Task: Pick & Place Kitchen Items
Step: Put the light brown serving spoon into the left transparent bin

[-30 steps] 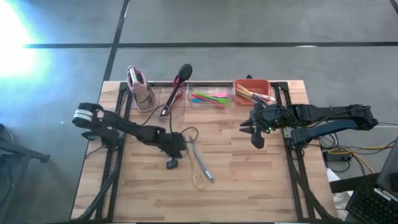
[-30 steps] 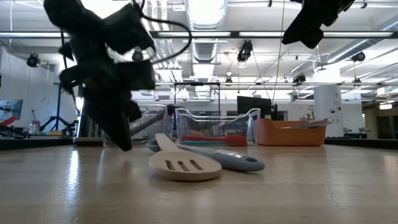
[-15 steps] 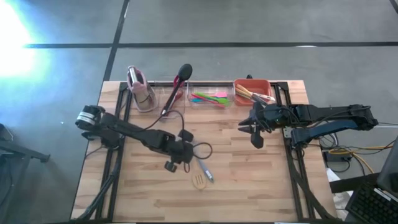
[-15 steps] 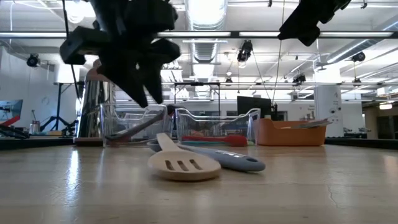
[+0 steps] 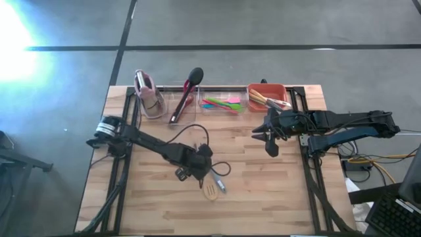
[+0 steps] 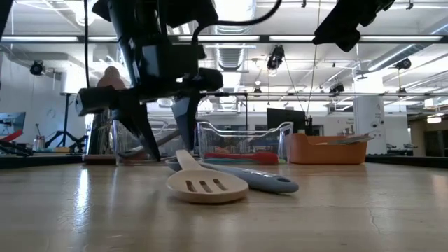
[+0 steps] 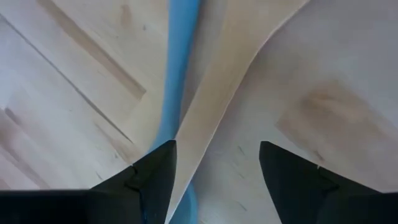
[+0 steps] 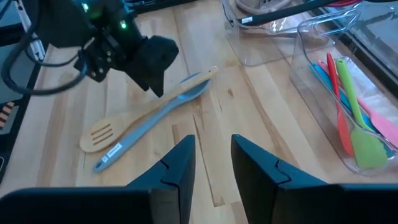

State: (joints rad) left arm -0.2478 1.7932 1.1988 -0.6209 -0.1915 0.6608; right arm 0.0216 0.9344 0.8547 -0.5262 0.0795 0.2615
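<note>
A wooden slotted spatula [image 5: 210,191] [image 6: 203,185] and a grey-blue utensil [image 5: 220,185] [image 6: 260,182] lie crossed on the table near its middle. My left gripper [image 5: 200,162] [image 6: 162,143] points down over their handles and is open. In the left wrist view its fingers [image 7: 217,180] stand on either side of the wooden handle [image 7: 211,106], and the blue handle [image 7: 180,56] runs beside one finger. I cannot tell whether a finger touches either. My right gripper [image 5: 270,141] [image 8: 212,163] hangs above the table's right part, narrowly open with nothing between its fingers.
Along the far edge stand a pink-topped rack [image 5: 148,95], a clear bin with a black ladle [image 5: 187,89] leaning out, a clear bin of coloured utensils [image 5: 220,103] and an orange bin [image 5: 266,95]. A black cable [image 5: 220,168] loops off the left arm.
My left gripper has moved toward the table's right, over the two utensils' handles, has turned until its fingers point mostly down, and has opened from shut. The spatula and the blue utensil lie where they were.
</note>
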